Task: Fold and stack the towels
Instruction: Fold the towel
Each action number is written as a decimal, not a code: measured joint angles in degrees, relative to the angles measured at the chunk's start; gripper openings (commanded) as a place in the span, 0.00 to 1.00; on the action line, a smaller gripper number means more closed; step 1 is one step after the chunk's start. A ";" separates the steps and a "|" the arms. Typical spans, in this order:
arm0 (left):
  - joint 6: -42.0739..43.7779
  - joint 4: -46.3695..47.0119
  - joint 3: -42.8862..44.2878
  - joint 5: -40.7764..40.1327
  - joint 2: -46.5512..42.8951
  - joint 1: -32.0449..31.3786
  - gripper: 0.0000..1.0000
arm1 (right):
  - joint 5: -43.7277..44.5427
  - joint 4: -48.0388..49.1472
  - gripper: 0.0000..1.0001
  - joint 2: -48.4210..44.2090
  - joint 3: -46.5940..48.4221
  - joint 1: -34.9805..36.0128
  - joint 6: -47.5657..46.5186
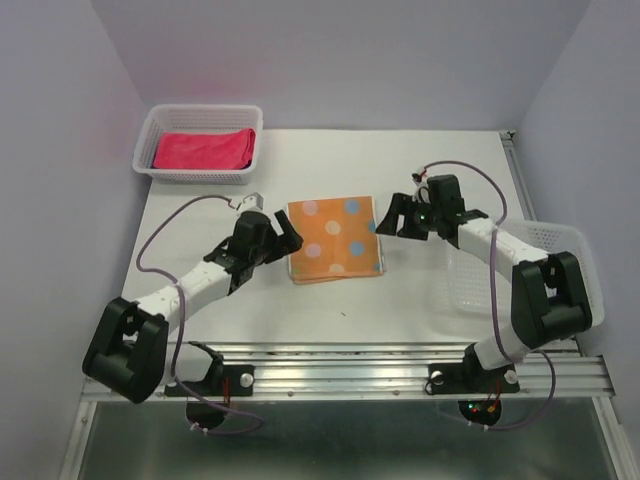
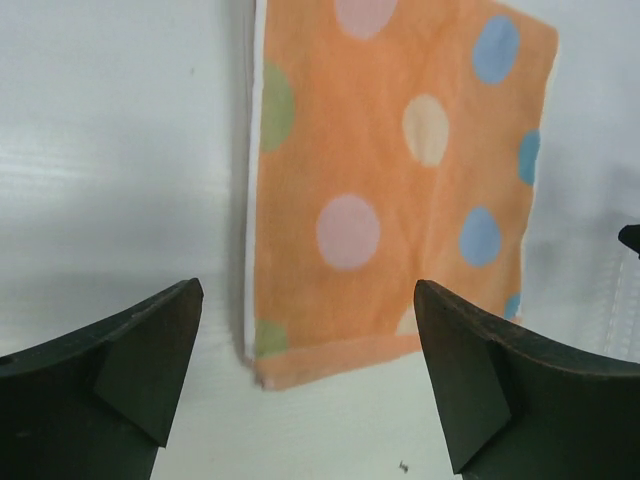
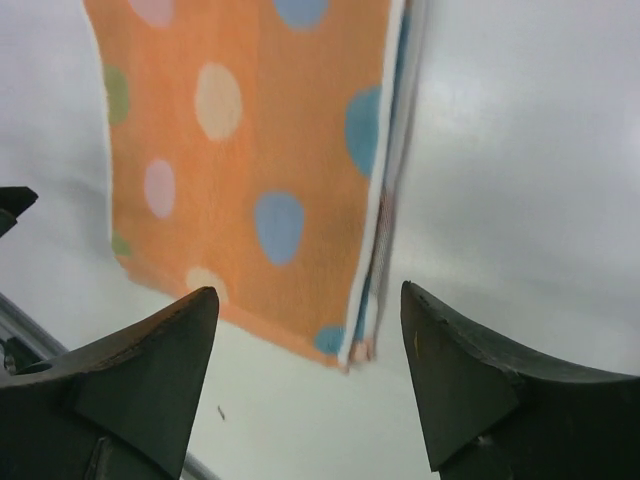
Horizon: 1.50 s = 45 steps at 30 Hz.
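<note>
A folded orange towel (image 1: 335, 238) with blue, pink and cream dots lies flat in the middle of the table. My left gripper (image 1: 288, 232) stands open just off its left edge, and in the left wrist view the towel (image 2: 390, 190) lies ahead of the open left gripper (image 2: 308, 290), whose jaws hold nothing. My right gripper (image 1: 388, 218) stands open off the towel's right edge. The right wrist view shows the towel's layered corner (image 3: 240, 170) ahead of the empty right gripper (image 3: 308, 290). A folded pink-red towel (image 1: 203, 149) lies in the back-left basket.
A white mesh basket (image 1: 160, 120) holds the pink-red towel at the back left. A second white mesh basket (image 1: 575, 245) sits at the right edge, partly under my right arm. A metal rail (image 1: 350, 365) runs along the near edge.
</note>
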 measured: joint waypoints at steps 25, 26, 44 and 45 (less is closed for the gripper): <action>12.81 -3.93 44.02 8.13 47.71 9.97 0.00 | 5.16 -8.79 0.13 44.57 49.00 0.00 -15.41; 12.85 -4.02 44.02 8.70 47.82 9.97 0.00 | 5.05 -8.81 0.09 44.57 49.00 0.00 -15.34; 10.91 3.56 25.51 11.54 29.94 8.00 0.00 | -1.97 -2.10 0.01 24.37 26.97 0.31 -12.70; 10.54 4.66 23.63 11.47 27.87 7.23 0.00 | -2.03 -0.92 0.01 20.92 23.82 0.50 -12.24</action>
